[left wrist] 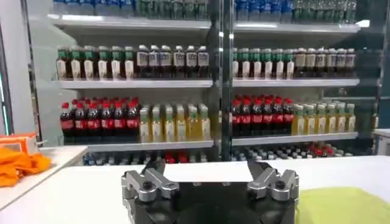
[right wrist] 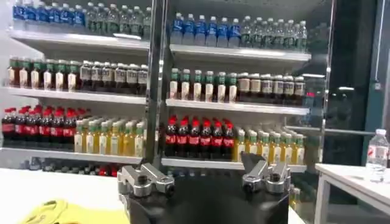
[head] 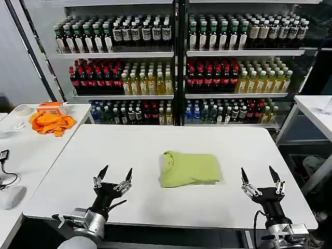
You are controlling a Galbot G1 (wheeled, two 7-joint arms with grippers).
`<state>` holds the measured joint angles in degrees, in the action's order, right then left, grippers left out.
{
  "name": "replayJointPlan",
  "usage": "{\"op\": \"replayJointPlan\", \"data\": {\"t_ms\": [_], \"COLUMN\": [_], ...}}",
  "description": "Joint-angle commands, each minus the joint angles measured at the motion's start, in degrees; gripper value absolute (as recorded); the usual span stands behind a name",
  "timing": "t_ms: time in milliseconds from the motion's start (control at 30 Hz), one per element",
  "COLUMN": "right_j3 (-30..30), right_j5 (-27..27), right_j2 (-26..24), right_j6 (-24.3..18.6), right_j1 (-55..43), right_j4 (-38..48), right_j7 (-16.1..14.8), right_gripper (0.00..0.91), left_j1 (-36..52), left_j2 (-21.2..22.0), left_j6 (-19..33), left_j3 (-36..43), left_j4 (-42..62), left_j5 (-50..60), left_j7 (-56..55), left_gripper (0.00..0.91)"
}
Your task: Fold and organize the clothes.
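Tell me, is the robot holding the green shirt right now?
No, nothing is held. The left gripper and right gripper are both open near the table's front edge, either side of the folded T-shirt, not touching it.

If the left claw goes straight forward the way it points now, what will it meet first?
Probably nothing soon. The left claw, open, points over bare white table toward the bottle shelves. The folded lime T-shirt lies off to its right; depth is unclear.
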<state>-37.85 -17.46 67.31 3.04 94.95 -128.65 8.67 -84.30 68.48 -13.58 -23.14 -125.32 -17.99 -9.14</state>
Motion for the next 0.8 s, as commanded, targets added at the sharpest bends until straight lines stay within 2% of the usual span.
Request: {"op": "replayJointPlan", "data": {"t_ms": [33,267,800], "right_j3": [-0.4,-0.6,0.6], "right_j5": [1.2,1.2,1.7], "right_j2": [0.6,0.2,0.1], "right_j6": [1.7,1.6,1.2], "right_j1": [0.4,0.5,-2.5], "right_j4": [0.2,0.3,2.2], "right_j7": [1.6,1.6,1.4], "right_gripper": [0.907,0.907,0.907], "left_j1": [-0.8,-0.2,0.7], "left_j2": [0.4,1.7,0.7], "left_j6": [0.0,-0.1,0.1], "left_j3": [0.6,1.5,1.6], "left_j4": [-0.3,0.4,1.4], "left_j5": [0.3,0.9,0.9], "left_j7": [0.2,0.4,0.8], "left_gripper": [0.907,0.907,0.907]}}
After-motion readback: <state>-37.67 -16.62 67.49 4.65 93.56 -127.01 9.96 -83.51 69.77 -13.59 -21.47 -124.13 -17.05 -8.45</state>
